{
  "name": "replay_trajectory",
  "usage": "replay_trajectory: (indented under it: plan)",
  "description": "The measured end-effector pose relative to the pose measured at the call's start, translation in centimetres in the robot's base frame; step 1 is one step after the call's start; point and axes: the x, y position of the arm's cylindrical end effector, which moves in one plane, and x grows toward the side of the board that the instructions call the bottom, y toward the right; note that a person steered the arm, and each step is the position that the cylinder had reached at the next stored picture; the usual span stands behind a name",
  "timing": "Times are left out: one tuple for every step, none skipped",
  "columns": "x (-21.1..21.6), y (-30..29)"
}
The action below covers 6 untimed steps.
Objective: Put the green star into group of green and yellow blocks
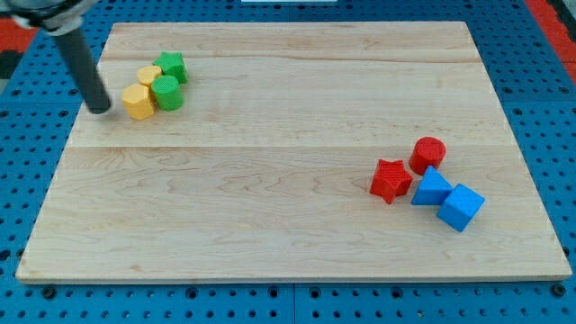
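The green star (171, 65) lies near the board's upper left, touching a green cylinder (166, 93) and a small yellow block (148, 76). A yellow hexagonal block (138, 102) sits just below them, so the four form one tight cluster. My tip (100, 110) rests on the board just left of the yellow hexagonal block, a small gap apart from it. The dark rod rises from it toward the view's top left.
At the right of the wooden board (288, 225) sit a red star (390, 180), a red cylinder (427, 154) and two blue blocks (432, 189) (462, 206), close together. Blue pegboard surrounds the board.
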Motion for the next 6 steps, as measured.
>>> replay_trajectory:
  plan:
    - [-5.8,-1.9]
    - [-12.6,1.0]
    - [-13.8,6.5]
    - [-12.1,10.8]
    - [-11.7,11.2]
    - [-10.7,11.2]
